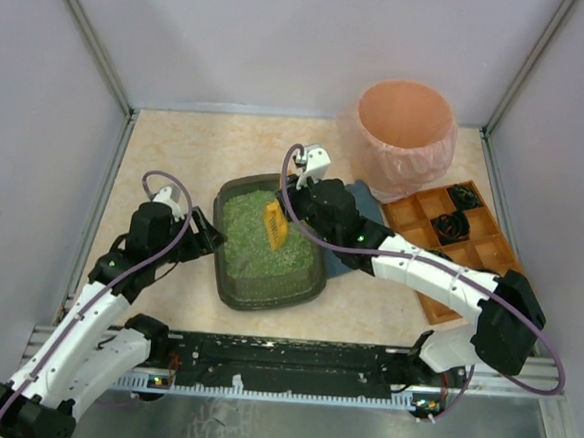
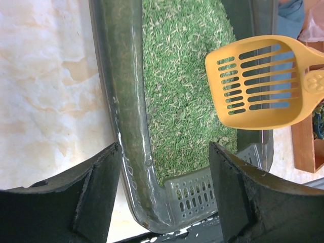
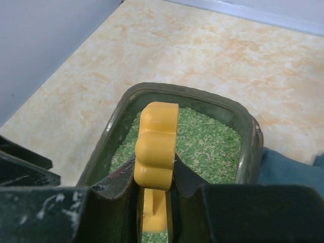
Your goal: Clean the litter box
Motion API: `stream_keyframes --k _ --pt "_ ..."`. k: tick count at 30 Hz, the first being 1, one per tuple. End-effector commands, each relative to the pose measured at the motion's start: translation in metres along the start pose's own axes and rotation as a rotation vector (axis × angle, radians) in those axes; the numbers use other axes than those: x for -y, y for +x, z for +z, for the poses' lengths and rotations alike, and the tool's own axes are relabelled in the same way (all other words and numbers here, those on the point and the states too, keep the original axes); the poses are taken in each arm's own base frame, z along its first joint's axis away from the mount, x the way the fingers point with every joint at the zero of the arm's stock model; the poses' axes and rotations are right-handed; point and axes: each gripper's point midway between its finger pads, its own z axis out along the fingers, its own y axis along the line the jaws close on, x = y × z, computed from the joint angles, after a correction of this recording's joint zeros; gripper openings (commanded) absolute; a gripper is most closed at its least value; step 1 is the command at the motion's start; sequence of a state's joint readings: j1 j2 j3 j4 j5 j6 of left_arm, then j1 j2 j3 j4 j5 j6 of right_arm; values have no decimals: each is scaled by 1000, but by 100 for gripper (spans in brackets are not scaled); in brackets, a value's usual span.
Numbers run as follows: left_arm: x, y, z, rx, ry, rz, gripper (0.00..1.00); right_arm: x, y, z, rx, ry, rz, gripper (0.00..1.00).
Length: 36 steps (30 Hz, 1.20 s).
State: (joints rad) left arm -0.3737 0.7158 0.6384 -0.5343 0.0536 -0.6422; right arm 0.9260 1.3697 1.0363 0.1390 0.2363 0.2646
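White left arm (image 1: 84, 330) and right arm (image 1: 424, 266), black joints (image 1: 510, 320), looping purple cables (image 1: 163, 174), scuffed black claw fingers (image 2: 66, 202)

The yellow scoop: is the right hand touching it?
Touching. In the right wrist view, the right hand is shut on the yellow scoop, a finger pressing each side of its handle.

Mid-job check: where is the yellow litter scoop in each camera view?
Top external: scoop at centre, over the litter box.
Left wrist: scoop upper right, slotted blade above the litter.
Right wrist: scoop bottom centre, handle pinched between the fingers.
Shared landmark: the litter box's dark rim, in all three.
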Motion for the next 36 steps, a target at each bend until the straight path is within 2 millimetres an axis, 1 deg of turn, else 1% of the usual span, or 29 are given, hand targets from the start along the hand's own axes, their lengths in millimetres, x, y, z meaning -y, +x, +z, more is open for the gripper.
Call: stream_keyframes --k 1,2,4,5,7,9,13,15,18,20,22,23,24,25,27,30,31,32,33,36 --pt "6 -22 -12 80 7 84 75 17 -31 3 117 96 -33 0" --pt "8 -25 -13 87 14 99 75 19 -35 4 123 104 -64 0" --pt "12 -28 -15 96 34 141 75 22 -38 6 107 123 -127 0" --pt "14 -31 -16 103 40 159 75 23 -38 8 96 130 -149 0" --pt "16 -36 -18 119 49 199 75 25 -32 12 70 137 -181 0" --pt "16 -41 -21 143 43 241 75 26 -19 18 30 136 -200 0" --pt "13 -50 -29 192 29 292 75 24 14 34 -51 107 -213 0" --pt "9 -50 -31 211 20 299 75 20 32 42 -91 80 -203 0" --pt "6 -48 -35 236 27 292 75 13 52 49 -134 37 -182 0" --pt "8 -50 -37 251 38 290 75 13 63 50 -154 29 -166 0" --pt "7 -49 -36 251 35 289 75 14 69 48 -162 29 -152 0" --pt "7 -49 -35 247 32 288 75 14 71 47 -165 30 -147 2" --pt "7 -48 -34 242 32 288 75 15 72 45 -167 32 -146 7" --pt "6 -48 -33 237 30 288 75 16 71 43 -169 33 -146 12" --pt "6 -47 -31 231 28 289 76 18 63 37 -160 43 -147 21" --pt "6 -47 -29 230 26 289 77 22 36 26 -114 55 -133 37" --pt "6 -47 -29 232 27 290 78 23 25 21 -95 57 -124 50" --pt "6 -47 -29 233 27 289 78 25 15 16 -79 55 -114 57" --pt "5 -48 -30 236 25 289 79 24 5 11 -62 44 -104 60" --pt "4 -48 -30 242 19 285 83 17 -23 -6 -17 -22 -70 64"
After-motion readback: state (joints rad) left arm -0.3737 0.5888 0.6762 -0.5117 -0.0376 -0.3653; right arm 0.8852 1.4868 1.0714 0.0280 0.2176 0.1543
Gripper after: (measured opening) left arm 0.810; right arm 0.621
